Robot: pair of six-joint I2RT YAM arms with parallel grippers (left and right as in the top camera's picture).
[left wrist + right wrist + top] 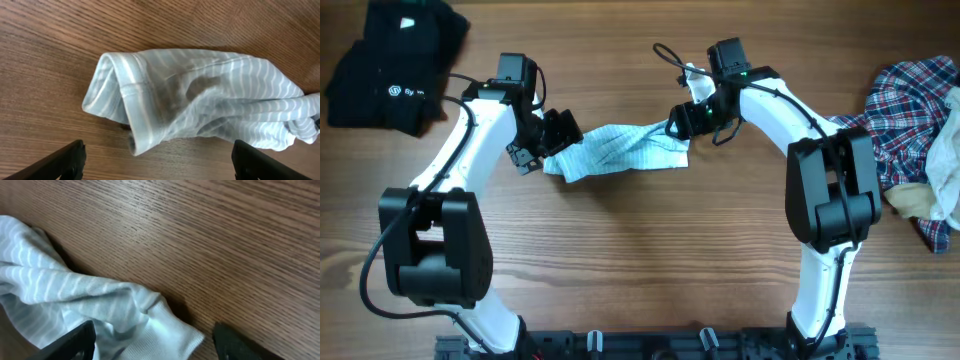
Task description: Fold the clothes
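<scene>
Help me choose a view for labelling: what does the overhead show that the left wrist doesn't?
Only overhead: the left arm, the right arm, black logo garments at far left, a plaid shirt and a beige piece at right. Only left wrist: the curled, stitched hem close up. Both: the pale-blue striped garment on the wooden table.

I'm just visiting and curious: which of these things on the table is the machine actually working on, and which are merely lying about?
In hand: small pale-blue finely striped garment, with the left tool and right tool at its two ends.
Lying about: black logo garments; red-blue-white plaid shirt; beige cloth piece.
</scene>
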